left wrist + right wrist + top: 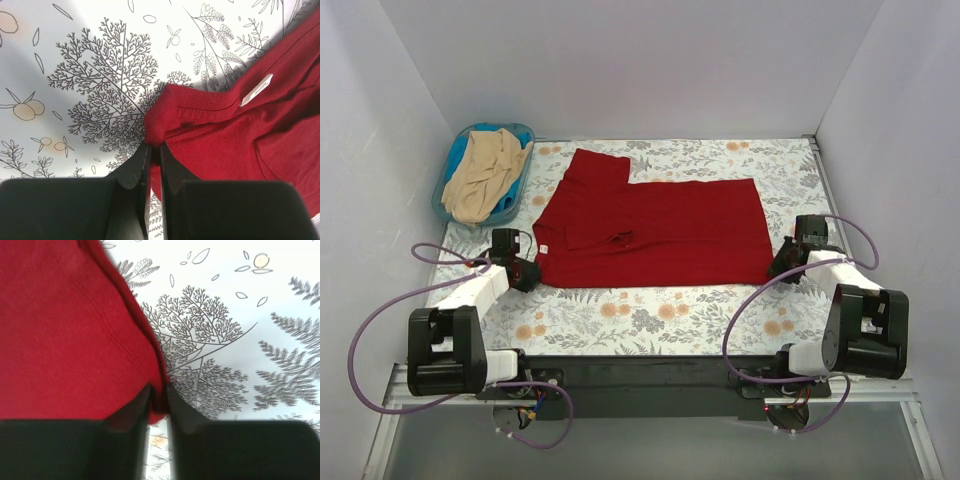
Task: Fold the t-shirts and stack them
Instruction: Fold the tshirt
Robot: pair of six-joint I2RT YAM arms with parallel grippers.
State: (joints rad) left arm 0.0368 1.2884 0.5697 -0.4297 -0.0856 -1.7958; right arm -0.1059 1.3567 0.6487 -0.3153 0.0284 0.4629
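Now left end effector (153, 149) pinches red shirt (660, 230) near-left corner; right end effector (158, 390) pinches near-right corner, on worktop (650, 320).

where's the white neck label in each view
Top external: white neck label on the red t-shirt, at its near left corner.
Left wrist: upper right, on the collar.
Right wrist: not in it.
Shared landmark: the red t-shirt, in all three.
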